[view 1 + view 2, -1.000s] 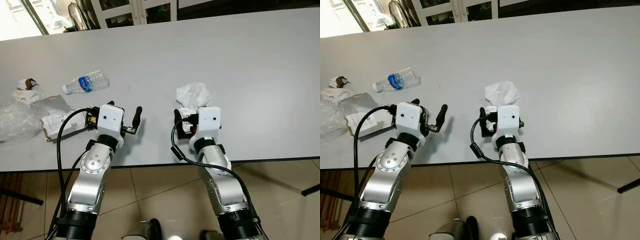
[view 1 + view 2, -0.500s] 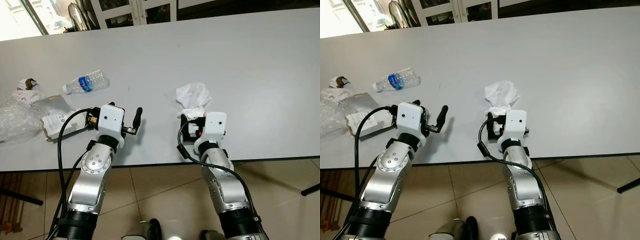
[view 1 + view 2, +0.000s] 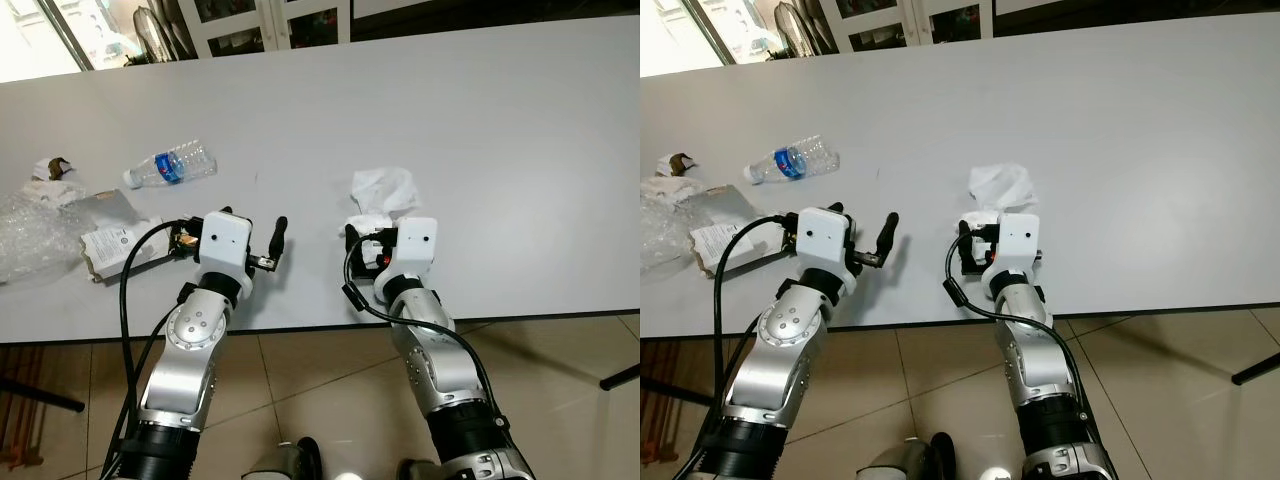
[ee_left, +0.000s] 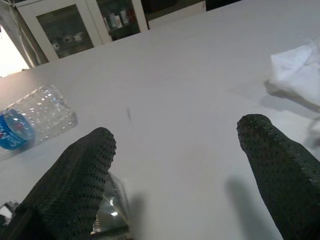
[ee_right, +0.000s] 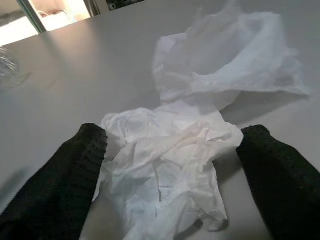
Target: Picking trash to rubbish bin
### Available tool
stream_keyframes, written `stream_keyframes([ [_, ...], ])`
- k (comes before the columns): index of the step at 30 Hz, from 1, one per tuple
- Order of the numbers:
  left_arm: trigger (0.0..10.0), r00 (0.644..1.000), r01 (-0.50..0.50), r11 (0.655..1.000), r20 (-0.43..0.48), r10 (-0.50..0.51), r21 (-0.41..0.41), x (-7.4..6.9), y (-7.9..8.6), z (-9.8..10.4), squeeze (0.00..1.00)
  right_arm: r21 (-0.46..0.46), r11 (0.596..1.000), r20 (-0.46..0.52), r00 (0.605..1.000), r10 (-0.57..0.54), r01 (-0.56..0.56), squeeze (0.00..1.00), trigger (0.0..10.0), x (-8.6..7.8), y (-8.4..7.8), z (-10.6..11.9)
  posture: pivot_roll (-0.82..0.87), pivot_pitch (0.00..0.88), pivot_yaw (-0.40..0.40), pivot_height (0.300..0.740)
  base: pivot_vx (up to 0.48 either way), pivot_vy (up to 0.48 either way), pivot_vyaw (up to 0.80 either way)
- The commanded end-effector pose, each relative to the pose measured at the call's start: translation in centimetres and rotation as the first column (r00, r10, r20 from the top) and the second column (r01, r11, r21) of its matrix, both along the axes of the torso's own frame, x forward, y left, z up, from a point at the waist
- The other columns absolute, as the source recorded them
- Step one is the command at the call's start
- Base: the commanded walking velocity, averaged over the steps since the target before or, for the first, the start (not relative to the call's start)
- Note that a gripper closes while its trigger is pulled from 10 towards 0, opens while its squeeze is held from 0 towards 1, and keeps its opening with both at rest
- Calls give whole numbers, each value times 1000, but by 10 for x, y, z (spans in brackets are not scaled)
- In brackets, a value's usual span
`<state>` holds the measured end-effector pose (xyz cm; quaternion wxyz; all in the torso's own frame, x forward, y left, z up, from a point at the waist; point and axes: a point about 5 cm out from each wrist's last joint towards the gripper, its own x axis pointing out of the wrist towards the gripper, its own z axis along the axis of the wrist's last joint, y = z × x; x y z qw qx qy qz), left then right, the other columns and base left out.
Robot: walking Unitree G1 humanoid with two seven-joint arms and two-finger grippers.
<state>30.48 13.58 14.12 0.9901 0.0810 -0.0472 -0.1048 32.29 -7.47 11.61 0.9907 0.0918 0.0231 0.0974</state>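
The right gripper (image 5: 170, 165) rests on the surface (image 3: 520, 140), fingers (image 5: 55, 185) spread wide around the tissue (image 5: 170, 150). The left gripper (image 4: 175, 150), fingers wide and empty, sits at 9 o'clock from it; a bottle (image 3: 172, 166) lies at 10 o'clock.

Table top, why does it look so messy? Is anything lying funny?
A plastic bottle lies tipped on its side on the table, with torn wrappers nearby. A crumpled tissue sits between the right gripper open fingers.
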Motion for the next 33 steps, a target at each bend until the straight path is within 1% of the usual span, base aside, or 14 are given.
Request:
stream_keyframes([
  [1,10000,1000,1,1000,-11,-1,4,-3,1,-1,0,33,999,-63,998,17,-15,0,0,-3,4,-12,84,189,117,740,0,0,0],
  [13,10000,1000,11,1000,-15,-11,0,-3,-1,-1,0,36,999,-77,997,6,-4,0,0,-3,1,-20,84,189,118,740,0,0,0],
  [33,10000,1000,15,1000,-15,-14,2,-3,-2,-1,0,28,1000,-75,997,-13,15,0,0,-2,-2,-22,82,183,119,740,0,0,0],
])
